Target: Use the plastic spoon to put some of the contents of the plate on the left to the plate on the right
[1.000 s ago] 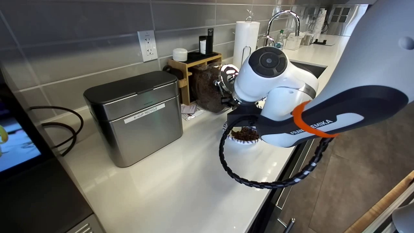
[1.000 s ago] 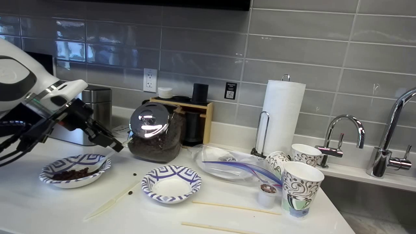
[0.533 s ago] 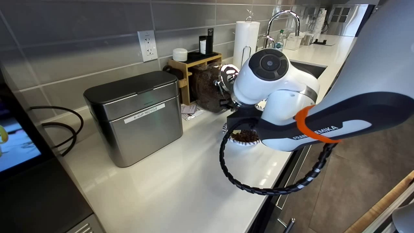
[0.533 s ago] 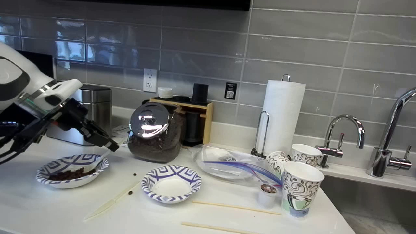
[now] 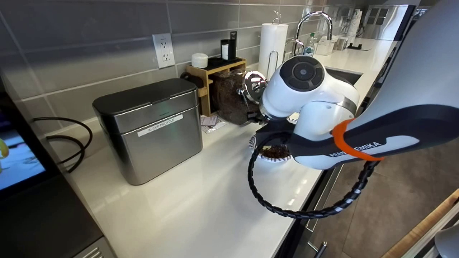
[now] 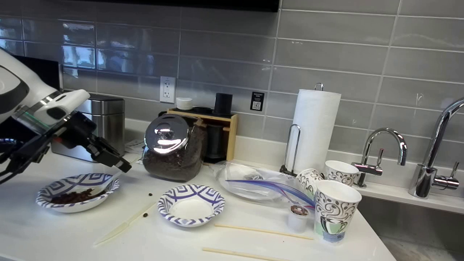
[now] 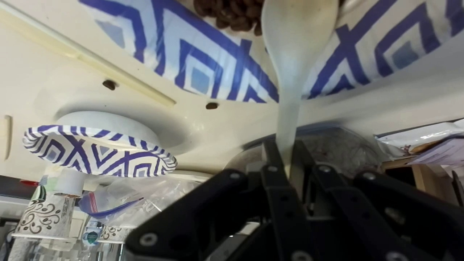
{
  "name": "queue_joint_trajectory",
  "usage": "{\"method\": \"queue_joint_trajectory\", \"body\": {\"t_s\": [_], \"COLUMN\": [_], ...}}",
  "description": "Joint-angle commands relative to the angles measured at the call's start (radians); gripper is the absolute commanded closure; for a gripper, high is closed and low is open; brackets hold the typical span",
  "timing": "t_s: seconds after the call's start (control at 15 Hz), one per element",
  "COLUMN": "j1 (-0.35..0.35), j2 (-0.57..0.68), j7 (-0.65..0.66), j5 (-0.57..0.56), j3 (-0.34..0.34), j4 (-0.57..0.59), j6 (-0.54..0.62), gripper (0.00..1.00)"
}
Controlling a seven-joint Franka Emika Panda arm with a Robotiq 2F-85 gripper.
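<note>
The left plate (image 6: 90, 178), a bowl-like white paper dish with a blue pattern, holds dark brown beans (image 6: 72, 197). It also shows in the other exterior picture (image 5: 274, 159), partly behind the arm, and in the wrist view (image 7: 203, 69). The similar right plate (image 6: 191, 207) looks empty; in the wrist view (image 7: 101, 154) it is at the left. My gripper (image 6: 126, 167) is beside the left plate's rim. In the wrist view my gripper (image 7: 286, 148) is shut on the handle of the white plastic spoon (image 7: 299, 43). The spoon's bowl is inside the left plate, by the beans; its tip is out of frame.
A plastic knife (image 6: 125, 225) and two loose beans lie between the plates. A glass jar (image 6: 174, 159) stands behind. Wooden sticks (image 6: 262, 232), a plastic bag (image 6: 250, 183), a small pod (image 6: 298, 219) and paper cups (image 6: 335, 210) are to the right. A metal bin (image 5: 157, 139) stands against the wall.
My gripper and spoon have moved a little left and down in an exterior view. The left plate has slid slightly left with them. The right plate has not moved.
</note>
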Motion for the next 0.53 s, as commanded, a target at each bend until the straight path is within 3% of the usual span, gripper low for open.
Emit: {"method": "queue_joint_trajectory", "body": {"t_s": [0.0, 0.47], "j1": [0.010, 0.019], "j2": [0.022, 0.049], "j7": [-0.037, -0.039], "j5": [0.038, 0.053], "j3": [0.013, 0.021], "j4": [-0.013, 0.000], "j6": [-0.014, -0.055], "gripper": [0.97, 0.97]}}
